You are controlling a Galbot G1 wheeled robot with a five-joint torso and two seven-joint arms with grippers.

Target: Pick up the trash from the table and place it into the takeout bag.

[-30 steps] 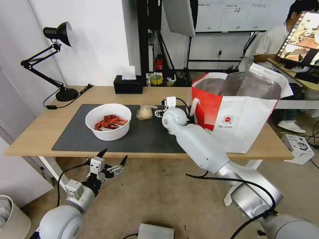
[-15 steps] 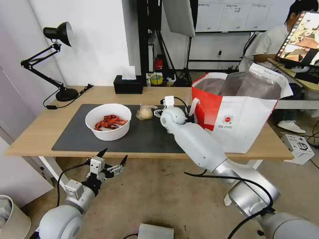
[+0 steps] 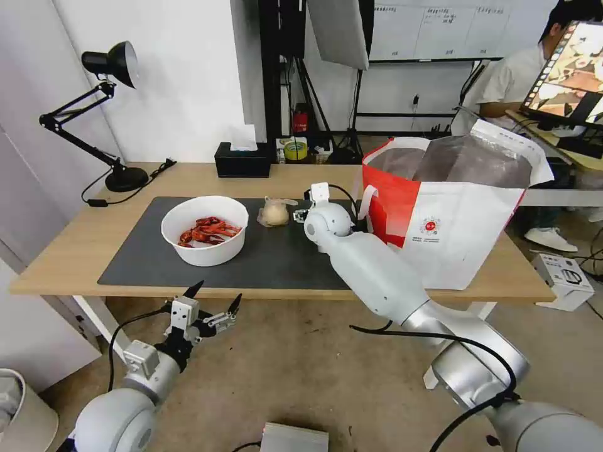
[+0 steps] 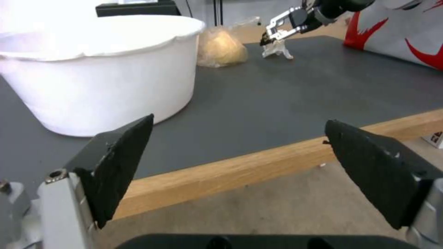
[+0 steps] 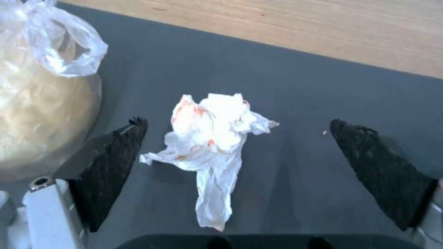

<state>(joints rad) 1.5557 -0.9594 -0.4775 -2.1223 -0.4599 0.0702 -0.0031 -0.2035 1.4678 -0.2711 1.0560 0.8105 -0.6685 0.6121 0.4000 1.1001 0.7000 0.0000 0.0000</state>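
The right end effector (image 5: 235, 180) now hangs low over the dark grey mat (image 3: 276, 257), its fingers spread wide on either side of the crumpled white tissue (image 5: 212, 138), which lies between them untouched and stained with orange-red. Over the last second the right arm has edged slightly toward the knotted clear bag (image 3: 275, 212) and then eased back a little, a small correction that reads as lining up on the tissue, not a grasp. In the left wrist view the right end effector (image 4: 277, 33) sits directly above that tissue (image 4: 277, 52), with the beige lump in its bag just beside. Nothing is held yet, so the pick is, by my reading, at the alignment stage (closing is what remains). The left end effector (image 3: 212, 304) stays parked below the near edge of the desk (image 3: 63, 251), fingers wide apart and empty. The white bowl (image 3: 205, 230) of crayfish shells rests on the mat to the left, well apart from the tissue. The takeout bag (image 3: 452, 207) stands open on the right end of the desk, near the working arm.
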